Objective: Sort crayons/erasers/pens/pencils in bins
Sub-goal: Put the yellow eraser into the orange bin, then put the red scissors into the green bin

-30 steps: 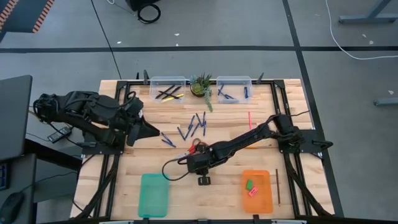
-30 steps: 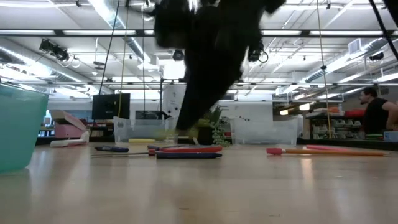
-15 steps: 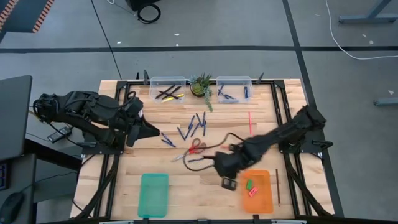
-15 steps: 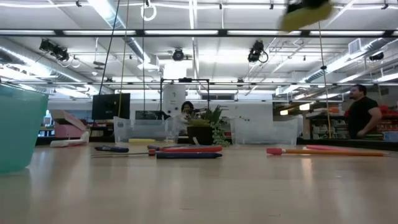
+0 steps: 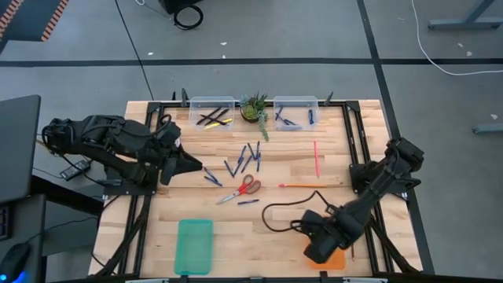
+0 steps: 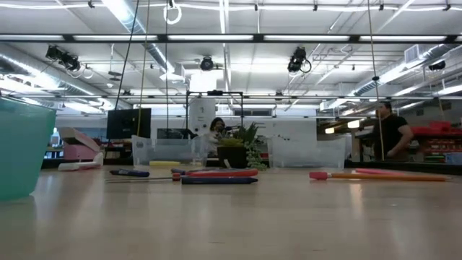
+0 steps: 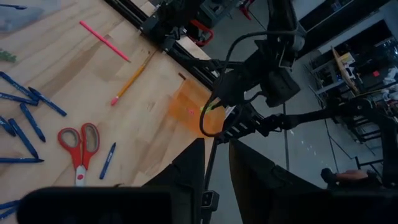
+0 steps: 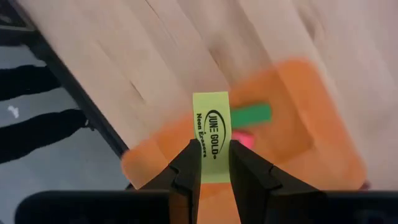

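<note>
I see yellow-green eraser pinched between right gripper fingers, above orange tray. Green eraser and pink eraser lie in that tray. Tray sits at table's 5 o'clock corner. Blue pens scattered near table centre, red scissors just at their 6 o'clock. Teal tray at 7 o'clock. Left gripper waits at 9 o'clock edge, fingers nearly together, holding nothing.
</note>
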### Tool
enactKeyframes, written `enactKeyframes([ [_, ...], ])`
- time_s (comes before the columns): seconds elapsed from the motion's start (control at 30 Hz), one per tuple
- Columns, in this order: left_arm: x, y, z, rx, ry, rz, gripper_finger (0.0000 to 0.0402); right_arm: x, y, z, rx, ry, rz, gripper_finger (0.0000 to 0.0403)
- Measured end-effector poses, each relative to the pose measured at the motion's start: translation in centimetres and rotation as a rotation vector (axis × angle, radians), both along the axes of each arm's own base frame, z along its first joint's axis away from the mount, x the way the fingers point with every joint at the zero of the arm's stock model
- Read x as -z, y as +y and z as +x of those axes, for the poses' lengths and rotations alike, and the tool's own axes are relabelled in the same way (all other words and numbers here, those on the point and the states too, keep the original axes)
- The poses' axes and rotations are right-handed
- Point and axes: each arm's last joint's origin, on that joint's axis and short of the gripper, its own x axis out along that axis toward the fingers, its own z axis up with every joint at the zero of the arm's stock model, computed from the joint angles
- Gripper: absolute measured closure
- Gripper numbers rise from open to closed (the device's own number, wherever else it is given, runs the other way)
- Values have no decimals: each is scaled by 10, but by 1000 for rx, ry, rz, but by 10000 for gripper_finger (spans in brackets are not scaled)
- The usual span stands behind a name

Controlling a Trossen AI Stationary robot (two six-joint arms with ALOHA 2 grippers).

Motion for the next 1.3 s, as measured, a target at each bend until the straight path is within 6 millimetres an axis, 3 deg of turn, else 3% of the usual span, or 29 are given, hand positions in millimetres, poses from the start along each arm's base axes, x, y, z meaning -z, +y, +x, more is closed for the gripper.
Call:
enactKeyframes([
  [0.33, 5, -1, 11, -44, 27, 16, 322, 29, 13, -35, 244, 89, -49, 321],
  [0.7, 38, -12, 60, -7, 214, 37, 296, 31, 21, -50, 207, 83, -84, 240],
  [0.9, 50, -7, 79, -46, 257, 7, 274, 31, 25, -59, 163, 45, -126, 229],
  [1.1, 58, 4, 93, -102, 283, -4, 267, 22, 22, -68, 122, -4, -168, 230],
  [1.3, 82, 8, 119, -83, 379, -3, 265, -8, -1, -82, 193, -95, -211, 230],
])
